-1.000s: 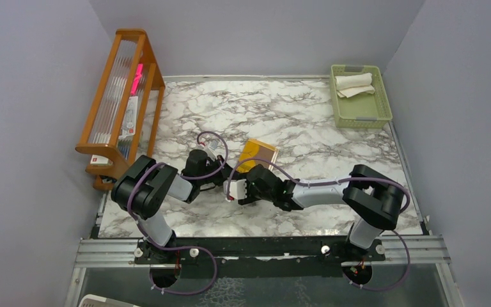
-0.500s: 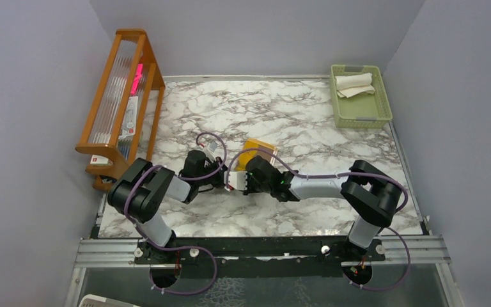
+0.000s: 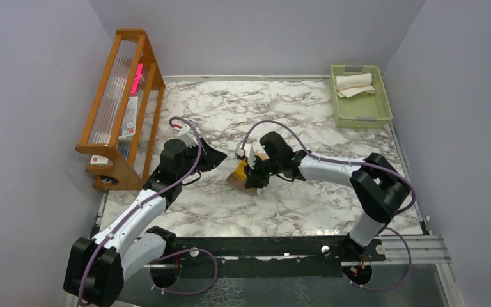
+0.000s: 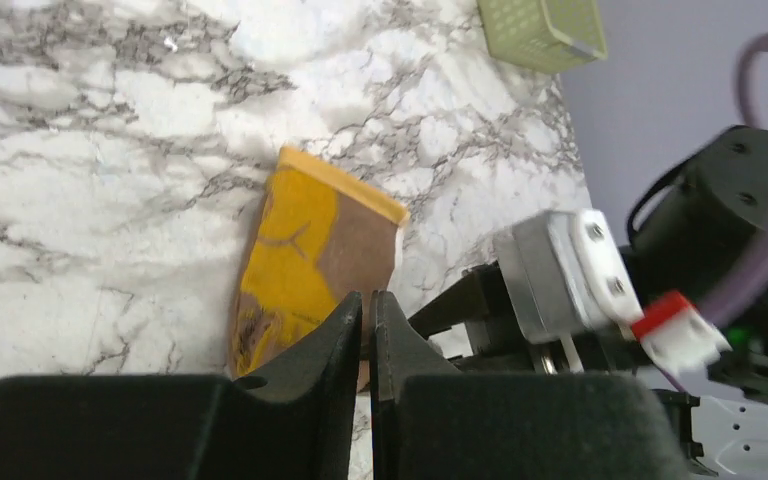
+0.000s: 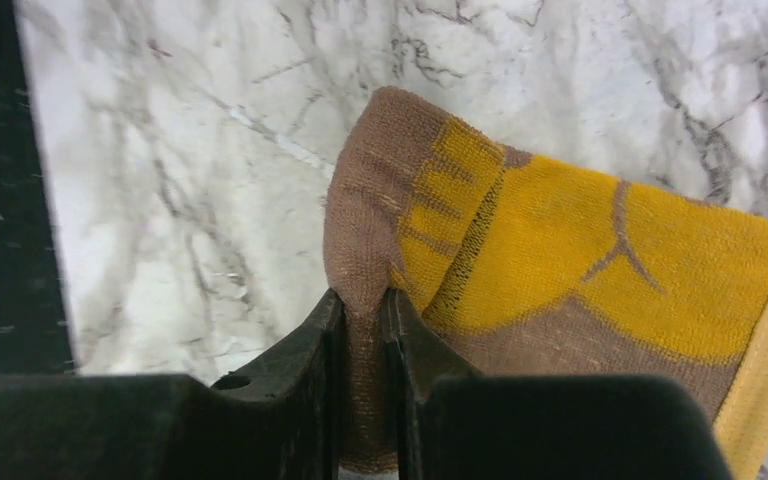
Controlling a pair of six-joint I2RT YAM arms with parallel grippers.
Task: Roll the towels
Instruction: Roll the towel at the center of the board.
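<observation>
Yellow-and-brown towel [image 3: 236, 174] lies near the middle of the marble table [image 3: 307, 128], with one edge raised off the surface. The right gripper [image 5: 362, 300] pinches the brown fold of that raised edge between its fingers. The left gripper [image 4: 368, 300] hangs just left of the towel, fingers almost pressed together, a thin slit between them and nothing in it. A cream-white towel [image 3: 353, 83] lies in the green basket [image 3: 358, 118] at the far right corner.

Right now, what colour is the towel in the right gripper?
Mustard yellow and brown towel; right wrist view.
</observation>
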